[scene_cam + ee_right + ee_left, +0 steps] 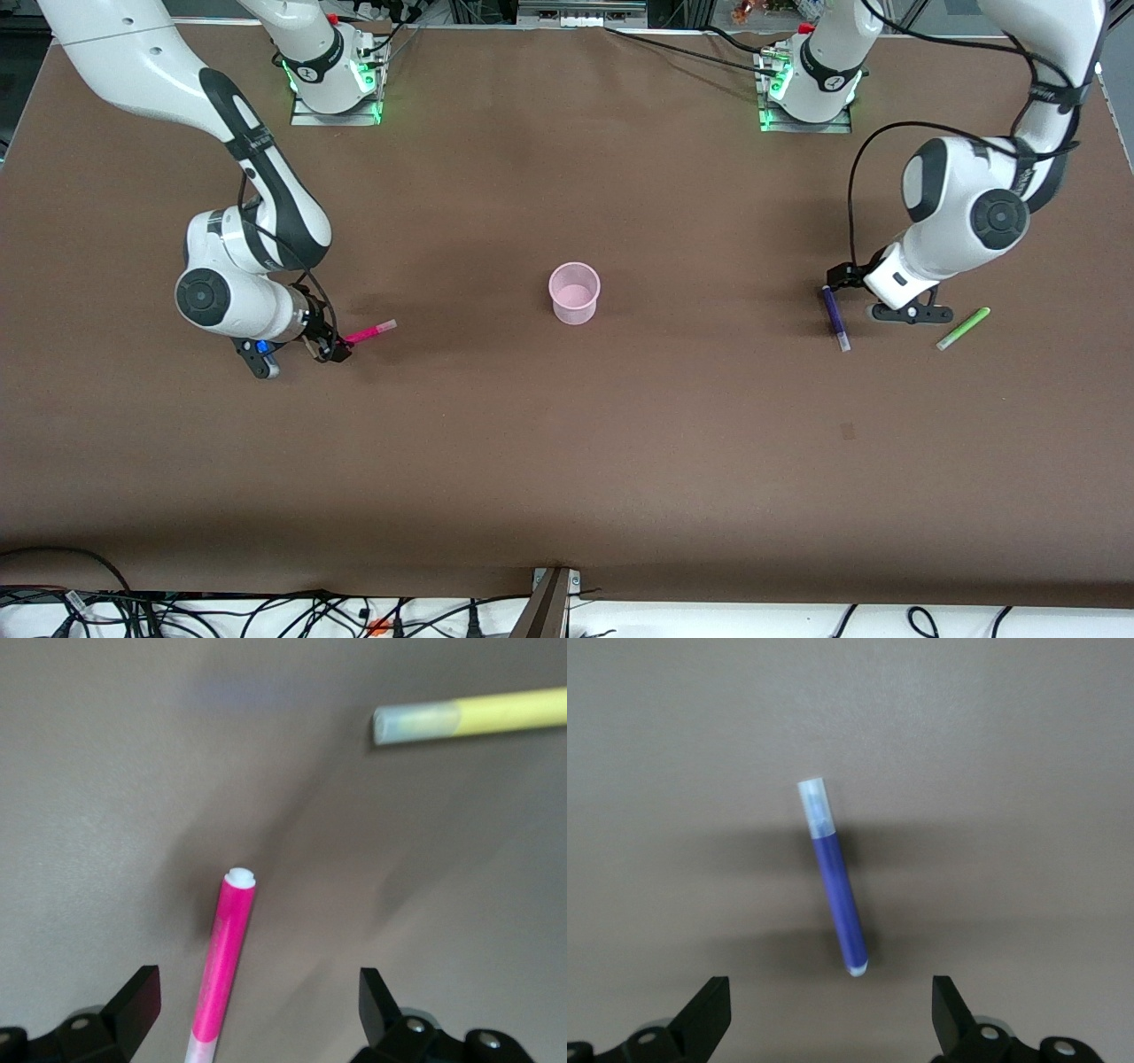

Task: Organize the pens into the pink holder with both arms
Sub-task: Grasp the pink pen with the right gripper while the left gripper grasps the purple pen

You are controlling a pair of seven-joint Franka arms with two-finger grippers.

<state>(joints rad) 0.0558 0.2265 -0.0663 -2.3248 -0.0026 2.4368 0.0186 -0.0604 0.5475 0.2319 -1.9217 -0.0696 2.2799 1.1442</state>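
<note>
The pink holder point(574, 292) stands upright at the table's middle. My right gripper point(330, 347) is low over the table toward the right arm's end, open, with the magenta-pink pen point(368, 333) lying between its fingers point(257, 1014) and nearer to one finger point(133, 1001). The yellow pen point(469, 716) lies close by and is hidden in the front view. My left gripper point(837, 282) is low at the left arm's end, open point(831, 1010), just short of one end of the dark purple pen point(834, 317) point(837, 895). The light green pen point(963, 328) lies beside it.
The brown table point(567, 461) is bare between the holder and each group of pens. The arm bases point(337, 80) point(811, 89) stand along the edge farthest from the front camera. Cables hang below the edge nearest to that camera.
</note>
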